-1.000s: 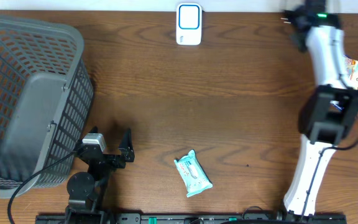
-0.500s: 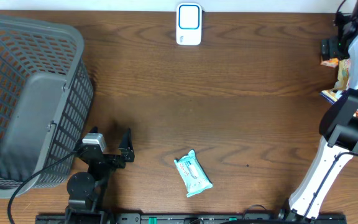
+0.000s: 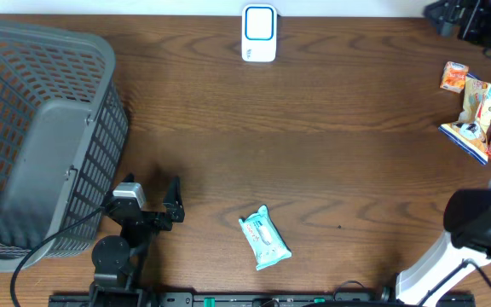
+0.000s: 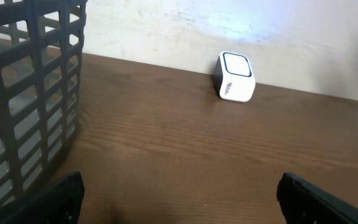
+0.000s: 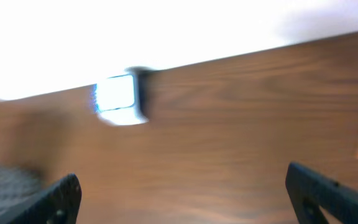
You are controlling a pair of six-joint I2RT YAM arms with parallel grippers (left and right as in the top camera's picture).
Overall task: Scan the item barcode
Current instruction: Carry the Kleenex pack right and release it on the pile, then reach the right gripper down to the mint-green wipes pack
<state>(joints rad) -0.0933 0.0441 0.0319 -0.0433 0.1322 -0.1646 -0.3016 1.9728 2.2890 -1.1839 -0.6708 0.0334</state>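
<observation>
item: teal packet, lower centre of the overhead frame, lying flat and slanted on the table, well apart from everything else
other stock: snack packets heaped at the right edge, small orange packet just above them. Can't tell for sure which one the task means; teal packet is my guess
handling: looks like a light, soft film pouch. Probably slippery and crushable, not fragile
barcode: not visible from above, maybe on the underside
grasp: pinch across the narrow width at mid-body, leaving both flat faces free for the scan
scanner: white and blue unit, top centre, at the far table edge
left gripper: jaws spread wide, holding and touching nothing. Parked lower left in the overhead frame, just right of the grey basket
right gripper: upper right corner of the overhead frame. Wrist view is blurred, but the fingertips sit at opposite bottom corners with only bare table between them, so wide apart and empty
risk: thin pouch lies flat on the wood, so fingers may skid over it
</observation>
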